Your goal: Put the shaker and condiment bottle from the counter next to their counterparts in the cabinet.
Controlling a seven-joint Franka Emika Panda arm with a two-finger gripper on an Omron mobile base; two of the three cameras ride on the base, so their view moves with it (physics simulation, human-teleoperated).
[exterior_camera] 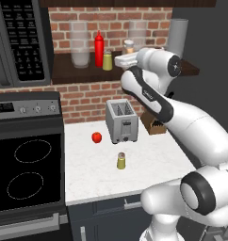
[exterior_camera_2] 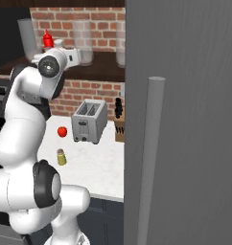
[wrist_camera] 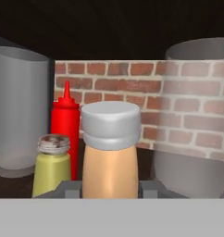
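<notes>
My gripper (wrist_camera: pixel 110 190) is shut on the tan condiment bottle (wrist_camera: pixel 110 164) with its white cap, and holds it upright at the cabinet shelf (exterior_camera: pixel 78 74). Just left of it and a little further in stand the counterparts: a red squeeze bottle (wrist_camera: pixel 65 127) and a small yellow-green shaker (wrist_camera: pixel 51 164). From the left base view the held bottle (exterior_camera: pixel 129 46) shows above the hand (exterior_camera: pixel 129 53), right of the red bottle (exterior_camera: pixel 99 48) and shelf shaker (exterior_camera: pixel 107 61). The other shaker (exterior_camera: pixel 121 161) stands alone on the white counter (exterior_camera: pixel 153 160), also seen from the right (exterior_camera_2: pixel 61 157).
Clear glass jars (wrist_camera: pixel 19 115) (wrist_camera: pixel 197 120) flank the held bottle on the shelf. A toaster (exterior_camera: pixel 121 121), a red fruit (exterior_camera: pixel 96 137) and a knife block (exterior_camera: pixel 154 125) sit on the counter. The stove (exterior_camera: pixel 26 169) and microwave (exterior_camera: pixel 19 42) are left; a tall grey panel (exterior_camera_2: pixel 185 119) stands right.
</notes>
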